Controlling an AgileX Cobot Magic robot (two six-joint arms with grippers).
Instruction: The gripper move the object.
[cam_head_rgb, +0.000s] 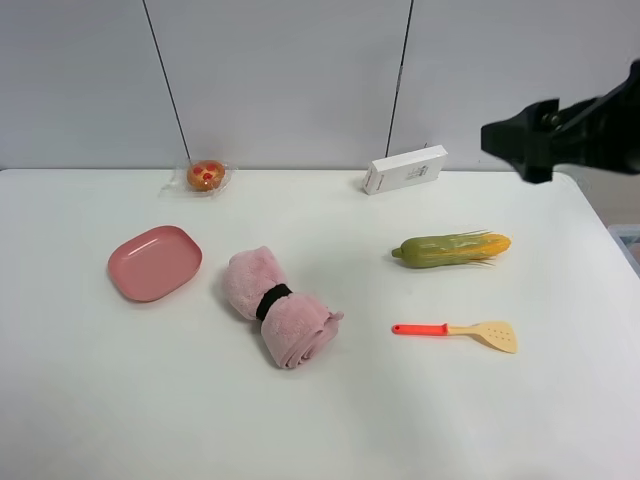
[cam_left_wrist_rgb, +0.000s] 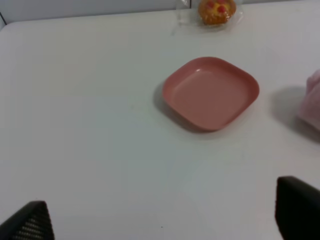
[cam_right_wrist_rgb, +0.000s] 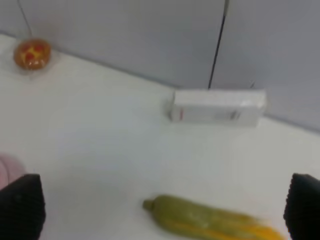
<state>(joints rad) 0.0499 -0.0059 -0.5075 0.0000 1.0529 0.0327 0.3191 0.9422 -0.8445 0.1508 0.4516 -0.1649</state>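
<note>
The toy spatula (cam_head_rgb: 455, 331), with a red-orange handle and a pale yellow slotted blade, lies flat at the right front of the white table (cam_head_rgb: 330, 420). It does not show in either wrist view. My right gripper (cam_head_rgb: 520, 140) hangs high at the back right, well behind the spatula. In the right wrist view this gripper (cam_right_wrist_rgb: 161, 210) has its jaws wide apart and empty, with the corn below. My left gripper (cam_left_wrist_rgb: 162, 217) is open and empty above bare table near the pink plate; it is out of the exterior view.
A green-and-yellow corn cob (cam_head_rgb: 452, 249) lies behind the spatula. A rolled pink towel (cam_head_rgb: 280, 305) lies mid-table, a pink plate (cam_head_rgb: 155, 262) at the left. A wrapped pastry (cam_head_rgb: 205, 176) and a white box (cam_head_rgb: 405, 168) sit along the back wall.
</note>
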